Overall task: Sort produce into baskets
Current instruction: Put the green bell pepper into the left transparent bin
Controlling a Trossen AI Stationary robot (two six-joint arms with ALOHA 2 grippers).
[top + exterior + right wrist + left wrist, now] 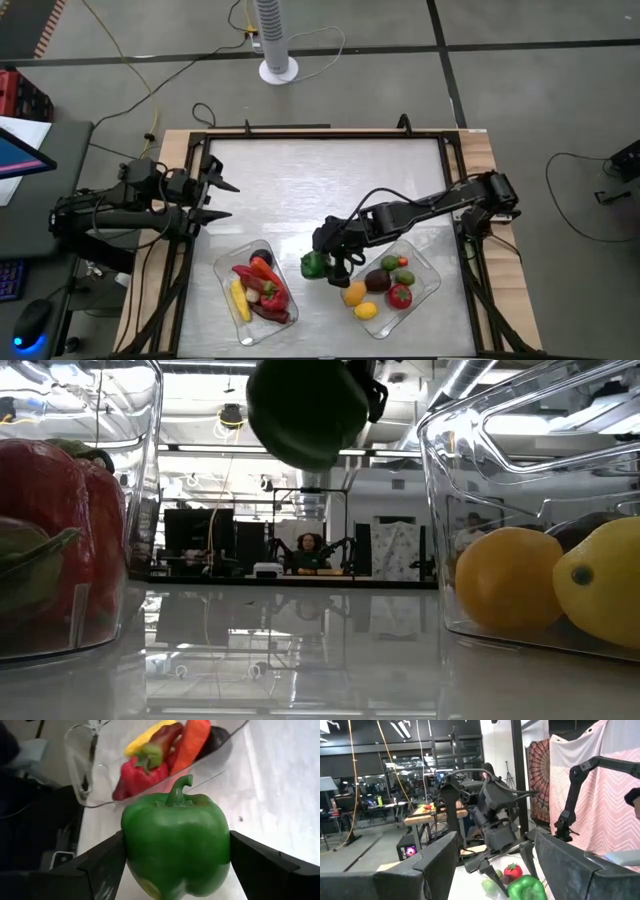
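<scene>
Two clear trays: one [258, 300] at seven o'clock, one [425, 285] at five. My right gripper [328, 262] clamps the green pepper [314, 264] between them, lifted, fingers across its belly: light, rigid, glossy, likely slippery. Left gripper [222, 198] waits spread at nine o'clock.

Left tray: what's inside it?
Left tray holds a yellow corn, red peppers, an orange carrot and a dark piece. Anything under the pile is hidden.
</scene>
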